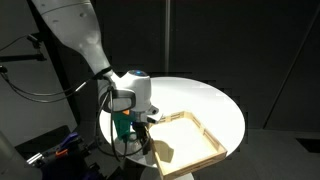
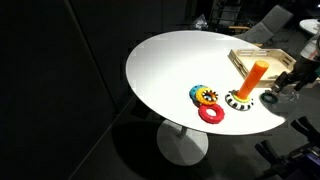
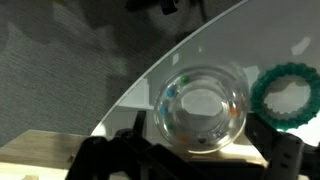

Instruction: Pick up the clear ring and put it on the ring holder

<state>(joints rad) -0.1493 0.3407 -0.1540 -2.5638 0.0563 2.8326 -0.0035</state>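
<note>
The clear ring (image 3: 200,105), with small coloured beads inside it, lies on the white table (image 3: 230,45) near its edge. My gripper (image 3: 198,140) is low over it and open. Its dark fingers stand on either side of the ring's near half with small gaps. The ring holder (image 2: 256,78) is an upright orange peg with a black and white striped ring around its foot. It stands to the left of my gripper (image 2: 292,88) in an exterior view. My gripper (image 1: 140,122) is down at the table next to the wooden tray.
A green ring (image 3: 290,92) lies just to the right of the clear ring. A shallow wooden tray (image 2: 262,55) sits behind the peg and also shows in an exterior view (image 1: 190,140). A red ring (image 2: 211,113) and a yellow and blue ring (image 2: 204,95) lie left of the peg.
</note>
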